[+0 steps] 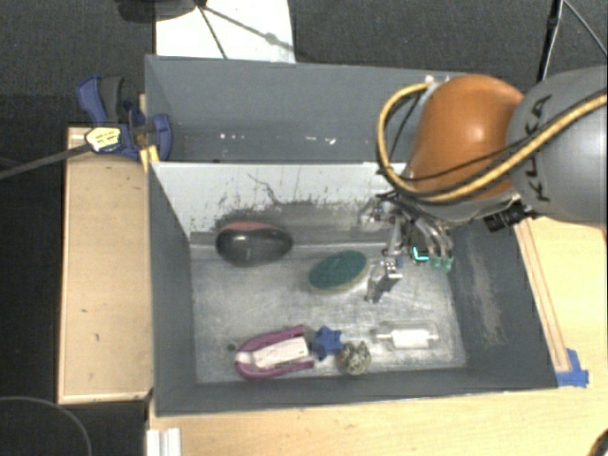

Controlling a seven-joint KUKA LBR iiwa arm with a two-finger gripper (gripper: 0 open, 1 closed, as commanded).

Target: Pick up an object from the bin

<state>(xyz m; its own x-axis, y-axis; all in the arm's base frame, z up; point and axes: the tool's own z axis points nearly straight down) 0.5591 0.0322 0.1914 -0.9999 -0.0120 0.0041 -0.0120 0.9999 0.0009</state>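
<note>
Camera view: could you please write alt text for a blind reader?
The gripper hangs in the grey bin, just right of a green oval pad; a dark oval lump, purple packet and white tube lie apart.

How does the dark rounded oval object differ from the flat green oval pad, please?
The dark rounded oval object is blackish and domed; the flat green oval pad is teal and low. The dark object looks larger than the pad. The pad lies nearer the pincer than the dark object. Both are oval.
</note>
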